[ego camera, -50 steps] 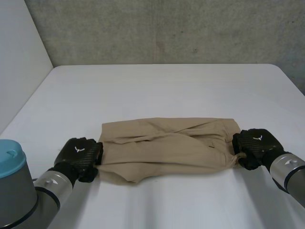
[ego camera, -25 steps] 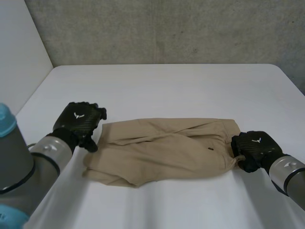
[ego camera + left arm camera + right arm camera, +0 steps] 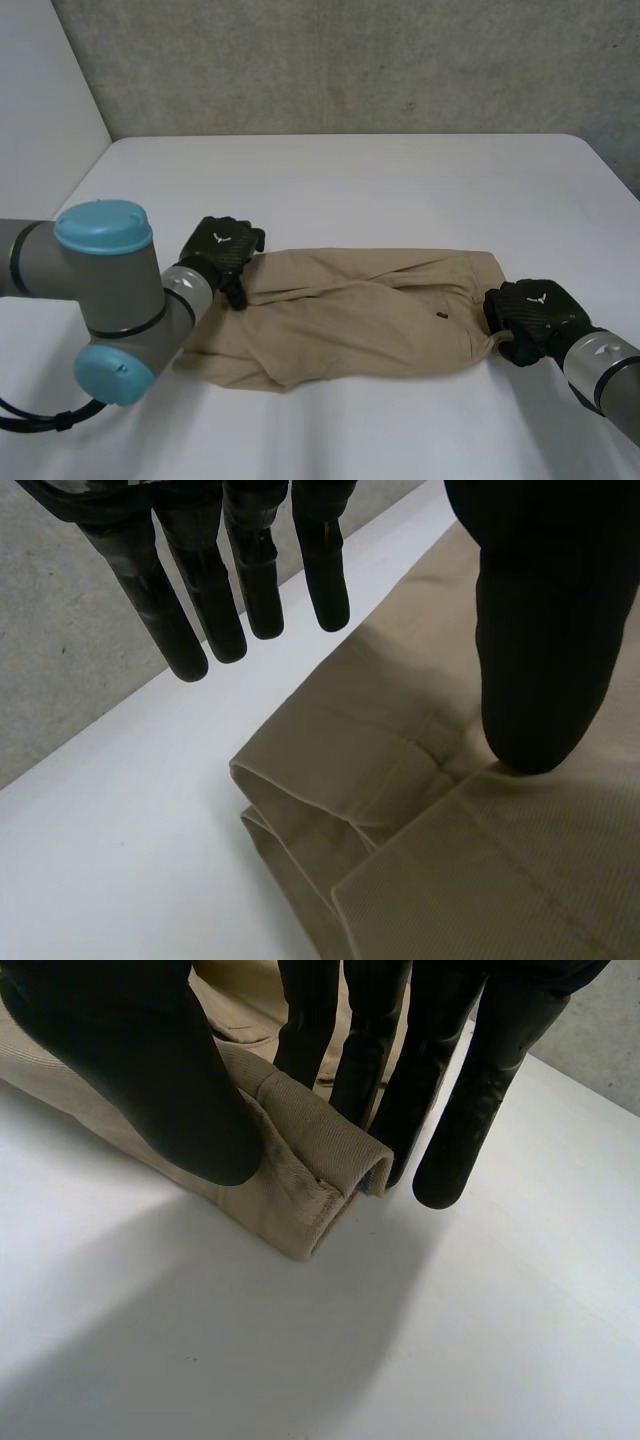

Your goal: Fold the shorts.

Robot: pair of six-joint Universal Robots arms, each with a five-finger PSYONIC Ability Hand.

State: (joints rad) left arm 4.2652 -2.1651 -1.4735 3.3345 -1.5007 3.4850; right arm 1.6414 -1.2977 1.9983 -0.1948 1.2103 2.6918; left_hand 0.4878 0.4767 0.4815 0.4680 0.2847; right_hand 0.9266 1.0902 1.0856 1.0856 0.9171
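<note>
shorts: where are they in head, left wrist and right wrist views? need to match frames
Head view: shorts lie mid-table, stretched between the left hand and the right hand.
Left wrist view: shorts show a folded corner beneath the straight fingers and the thumb.
Right wrist view: shorts have a corner pinched between thumb and fingers.
Shared landmark: the white table.

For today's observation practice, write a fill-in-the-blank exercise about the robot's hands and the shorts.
The shorts lie on a ____ table.
The right hand pinches their edge between fingers and ____.
The left hand, held open, grips ____.
Missing words: white; thumb; nothing.
</note>
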